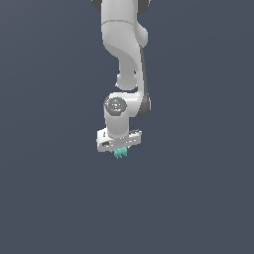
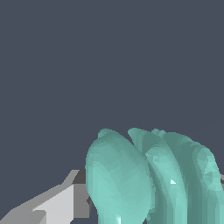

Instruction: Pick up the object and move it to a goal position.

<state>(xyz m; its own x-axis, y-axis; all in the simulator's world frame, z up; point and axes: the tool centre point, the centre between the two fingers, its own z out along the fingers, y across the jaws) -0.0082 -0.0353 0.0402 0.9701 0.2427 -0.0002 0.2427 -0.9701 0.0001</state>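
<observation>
The object is a small teal, spiky-edged lump. In the exterior view it hangs just under the white hand of my arm, near the middle of the picture. My gripper sits around it, and its fingers are hidden behind the hand and the lump. In the wrist view the teal lump fills the near field as ridged lobes, with one grey-white finger pressed against its side. The other finger is hidden behind the lump but for a sliver at the right edge. The gripper is shut on the object.
The surroundings are a plain dark grey-blue surface in both views. The white arm reaches down from the top of the exterior view.
</observation>
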